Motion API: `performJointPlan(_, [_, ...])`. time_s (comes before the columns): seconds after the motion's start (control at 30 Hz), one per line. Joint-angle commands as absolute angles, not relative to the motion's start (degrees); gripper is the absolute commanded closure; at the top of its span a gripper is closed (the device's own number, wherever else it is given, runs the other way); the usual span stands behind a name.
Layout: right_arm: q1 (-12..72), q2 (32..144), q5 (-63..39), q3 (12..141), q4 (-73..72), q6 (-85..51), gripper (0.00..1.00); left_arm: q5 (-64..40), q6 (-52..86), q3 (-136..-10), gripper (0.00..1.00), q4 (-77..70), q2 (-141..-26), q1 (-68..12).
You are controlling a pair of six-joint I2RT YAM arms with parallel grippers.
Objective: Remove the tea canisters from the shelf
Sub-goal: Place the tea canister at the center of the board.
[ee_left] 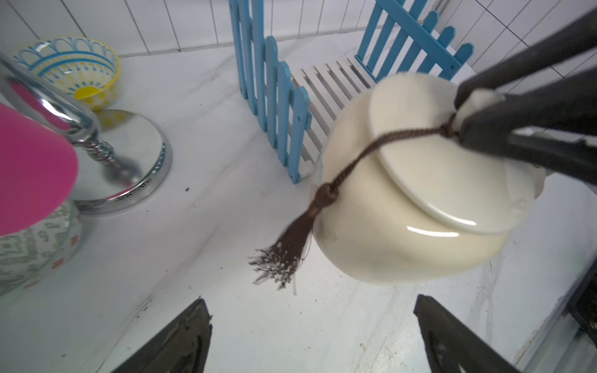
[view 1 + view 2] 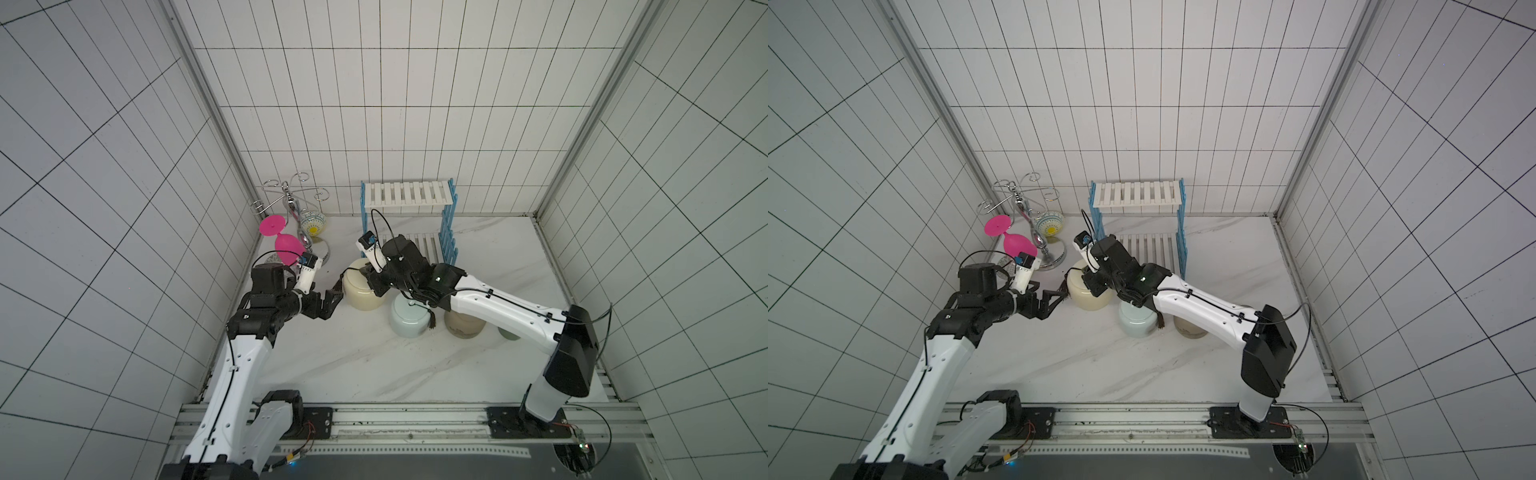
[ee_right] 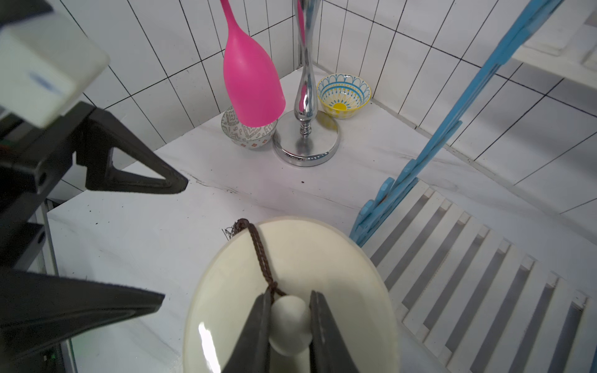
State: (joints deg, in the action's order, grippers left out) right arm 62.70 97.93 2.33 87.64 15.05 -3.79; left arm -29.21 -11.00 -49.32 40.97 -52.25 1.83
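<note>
I count four tea canisters: one cream canister [image 2: 359, 296], one pale blue canister [image 2: 409, 320], one tan canister [image 2: 463, 330], one green canister [image 2: 508, 333]. Shelf [image 2: 407, 193]: one. Patterned bowls: two, one blue-and-yellow bowl [image 3: 344, 93], one grey bowl [image 3: 248, 134]. Pink goblet [image 3: 252, 77]: one. Chrome stand [image 3: 305, 145]: one.

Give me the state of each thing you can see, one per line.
cream canister: off the shelf, lid on, knob in right pincer.
blue canister: on the table, lid on.
tan canister: on the table, partly hidden.
green canister: on the table, mostly hidden.
shelf: both tiers empty.
left pincer: open, empty.
right pincer: shut on the cream canister's knob.
goblet: hangs upside down on the stand.
</note>
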Motion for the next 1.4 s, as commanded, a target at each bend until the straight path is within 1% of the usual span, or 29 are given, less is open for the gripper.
performJointPlan(0.0, [64.2,95.6,2.3,87.9,7.1,-3.2,1.00,-21.3,-8.9,-52.1,0.01,40.2,-51.3,2.4])
performJointPlan(0.23, [66.3,98.0,0.7,86.3,4.3,-3.5,1.00,-8.0,-6.0,-55.7,0.01,39.3,-51.5,2.7])
performJointPlan(0.57, [67.7,102.5,-1.8,82.6,-1.4,-3.2,1.00,1.8,-3.2,-54.9,0.01,36.1,-51.7,2.8])
performJointPlan(1.37, [64.9,110.7,-2.5,83.3,-6.3,-2.7,1.00,0.8,-3.6,-53.3,0.01,35.2,-51.7,2.8])
